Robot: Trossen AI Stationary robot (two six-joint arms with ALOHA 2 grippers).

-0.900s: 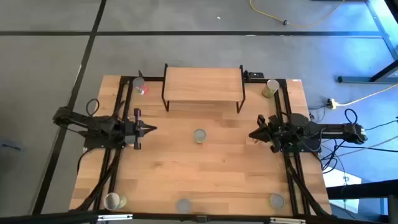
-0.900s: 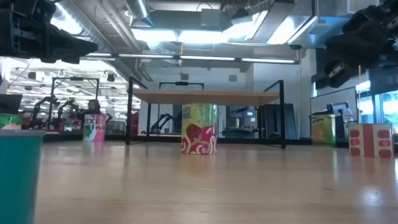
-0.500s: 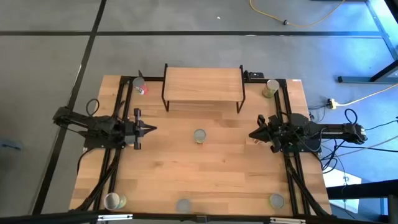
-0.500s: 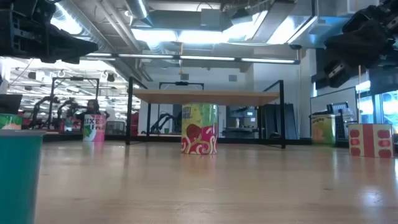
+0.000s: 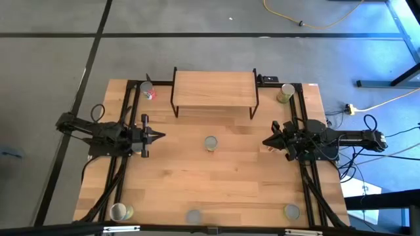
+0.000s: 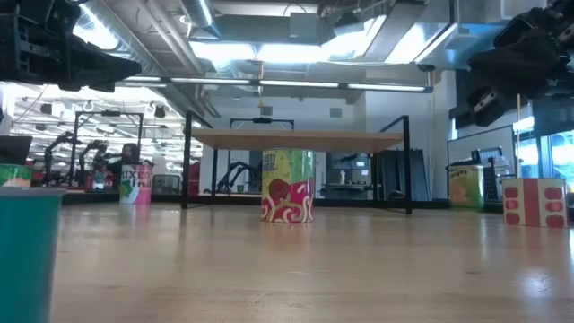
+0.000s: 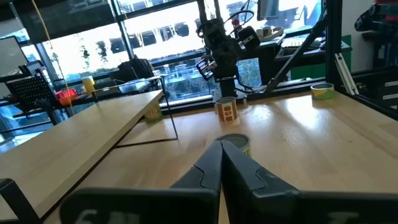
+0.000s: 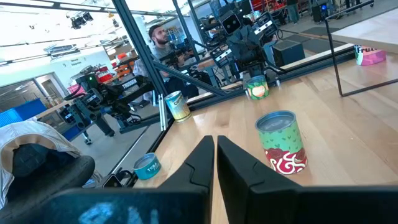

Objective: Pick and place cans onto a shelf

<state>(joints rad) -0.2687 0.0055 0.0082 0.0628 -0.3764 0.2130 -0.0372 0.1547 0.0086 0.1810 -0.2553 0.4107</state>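
The shelf (image 5: 213, 90) stands at the table's far middle, its light top board bare. A can with a green and red label (image 5: 210, 143) stands upright on the table in front of it, between my two grippers; it also shows in the low view (image 6: 287, 186). Other cans stand at the far left (image 5: 147, 90), far right (image 5: 287, 92), and along the near edge (image 5: 118, 212) (image 5: 193, 216) (image 5: 291, 212). My left gripper (image 5: 159, 136) hovers shut to the left of the middle can, pointing at it. My right gripper (image 5: 266, 142) hovers shut to its right.
A small red-and-white can (image 6: 535, 202) sits on the table below my right gripper. Black frame rails (image 5: 131, 98) run along the table's left and right sides. Bare tabletop (image 5: 216, 180) lies between the middle can and the near row. A person (image 8: 163, 37) sits beyond the table.
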